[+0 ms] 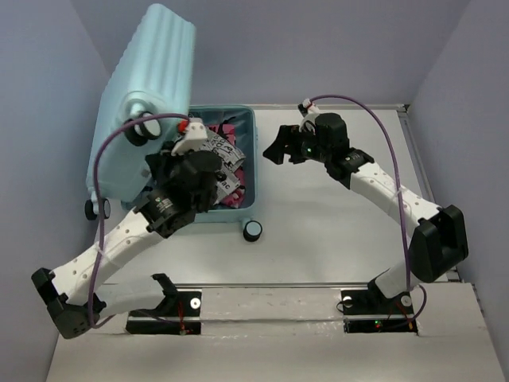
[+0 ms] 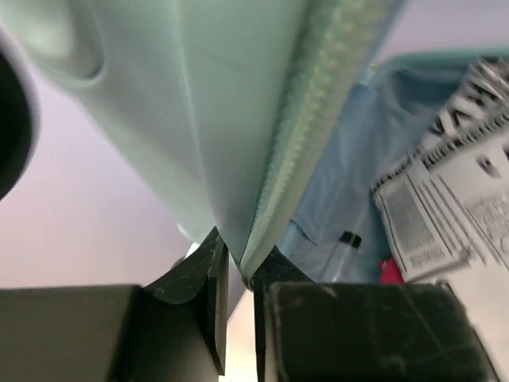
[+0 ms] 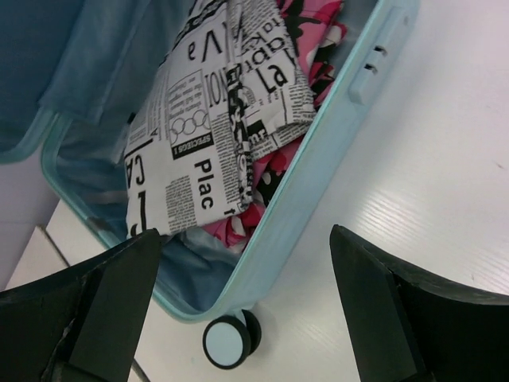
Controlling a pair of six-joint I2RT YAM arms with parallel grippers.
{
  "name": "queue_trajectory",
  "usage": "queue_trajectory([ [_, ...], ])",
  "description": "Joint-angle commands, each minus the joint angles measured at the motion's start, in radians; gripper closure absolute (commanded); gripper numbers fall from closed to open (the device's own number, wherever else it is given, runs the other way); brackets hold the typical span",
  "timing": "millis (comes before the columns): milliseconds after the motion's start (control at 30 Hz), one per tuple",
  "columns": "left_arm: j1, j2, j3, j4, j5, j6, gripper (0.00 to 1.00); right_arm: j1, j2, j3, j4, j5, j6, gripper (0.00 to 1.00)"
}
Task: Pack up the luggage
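Note:
The luggage (image 1: 151,72) is a pale aqua ribbed suitcase lying open at the left, its lid tilted up over the base (image 1: 248,159). A newspaper-print cloth (image 1: 224,159) and pink clothing (image 1: 231,199) lie inside the base. My left gripper (image 1: 187,150) is shut on the lid's zipper rim (image 2: 310,119), which runs between its fingers (image 2: 208,278). My right gripper (image 1: 280,147) is open and empty, hovering just right of the base's right wall (image 3: 318,159). The print cloth (image 3: 207,135) and pink clothing (image 3: 310,32) show below it.
A caster wheel (image 1: 253,230) sticks out at the base's near right corner and shows in the right wrist view (image 3: 227,342). Another wheel (image 1: 95,208) is at the near left. The white table (image 1: 334,215) stretches right of the suitcase. Lilac walls close in on both sides.

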Motion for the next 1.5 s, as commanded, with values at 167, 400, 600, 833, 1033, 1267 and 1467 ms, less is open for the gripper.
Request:
queue_trajectory([
  [167, -0.541, 0.023, 0.027, 0.206, -0.081, 0.178, 0.01, -0.055, -0.085, -0.038, -0.012, 0.295, 0.081, 0.12],
  [400, -0.609, 0.151, 0.434, -0.052, 0.298, -0.093, 0.01, -0.090, -0.131, -0.074, -0.028, 0.380, 0.076, 0.51],
  [600, -0.064, 0.161, 0.525, -0.088, 0.694, -0.283, 0.56, -0.090, -0.125, -0.099, -0.031, 0.293, 0.049, 0.93],
  [833, 0.691, 0.248, 0.564, -0.188, 1.083, -0.489, 0.94, -0.090, -0.127, -0.134, -0.024, 0.207, 0.021, 0.93],
  [1033, 1.050, 0.392, 0.528, -0.197, 1.191, -0.549, 0.94, -0.081, -0.110, -0.140, -0.018, 0.150, -0.003, 0.93],
  [1267, 1.138, 0.506, 0.370, -0.161, 1.174, -0.558, 0.94, -0.081, -0.079, -0.145, -0.009, 0.142, -0.019, 0.93],
  [1467, 1.146, 0.566, 0.244, -0.108, 1.212, -0.588, 0.94, -0.050, -0.027, -0.130, -0.008, 0.164, -0.025, 0.93],
])
